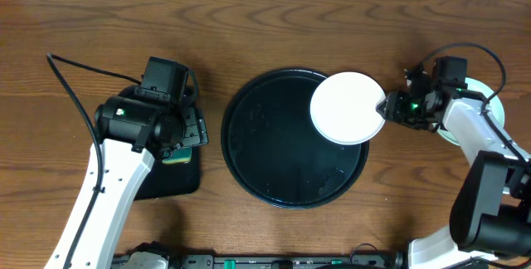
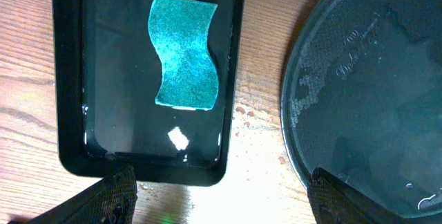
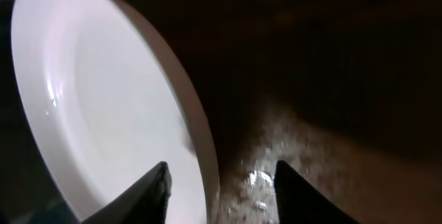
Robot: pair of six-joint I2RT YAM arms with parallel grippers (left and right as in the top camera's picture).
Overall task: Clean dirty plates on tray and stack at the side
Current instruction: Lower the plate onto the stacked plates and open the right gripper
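Observation:
A clean white plate (image 1: 347, 108) lies over the upper right rim of the large round black tray (image 1: 274, 161), which is wet and holds no other plate. My right gripper (image 1: 387, 108) is at the plate's right edge. In the right wrist view its fingers (image 3: 221, 182) are apart and straddle the plate's rim (image 3: 103, 106), with a gap of wet table showing between the rim and the right finger. More pale plates (image 1: 484, 95) sit under my right arm at the far right. My left gripper (image 2: 221, 196) is open and empty, above the right edge of the sponge tray.
A small rectangular black tray (image 2: 69, 79) with a teal-green sponge (image 2: 185, 52) lies on the left, also in the overhead view (image 1: 170, 182). Water drops speckle the wood between the two trays. A black cable (image 1: 79, 70) runs at the far left.

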